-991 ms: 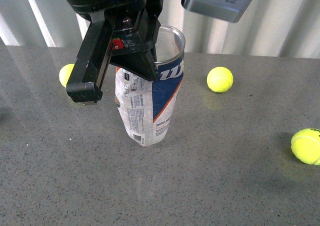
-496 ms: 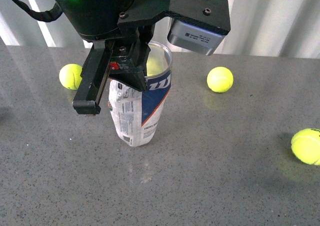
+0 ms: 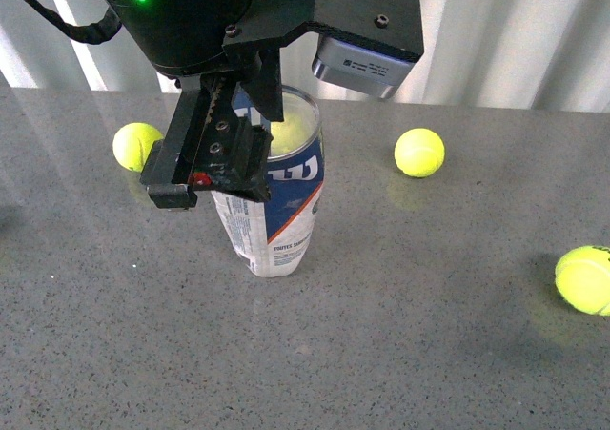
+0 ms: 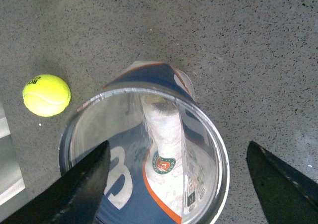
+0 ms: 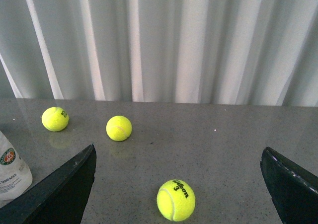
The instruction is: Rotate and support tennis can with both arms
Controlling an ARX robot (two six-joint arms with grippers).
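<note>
The tennis can (image 3: 276, 211) stands open-topped; it looks light, smooth and tippy, so hold its sides near the rim. The left gripper (image 4: 179, 184) is spread wide around the can's top; the right gripper (image 5: 179, 184) is wide open, holding nothing.

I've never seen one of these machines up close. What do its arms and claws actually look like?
The left arm is bulky and matt black, with a small green light, a black cable and a grey box bearing a label. Its left gripper has long angular black fingers with screw heads and a red dot. The right gripper shows only two black, wedge-shaped fingertips.

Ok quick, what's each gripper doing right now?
Left gripper: open, jaws straddling the tennis can rim, not clamped.
Right gripper: open, holding nothing.
</note>
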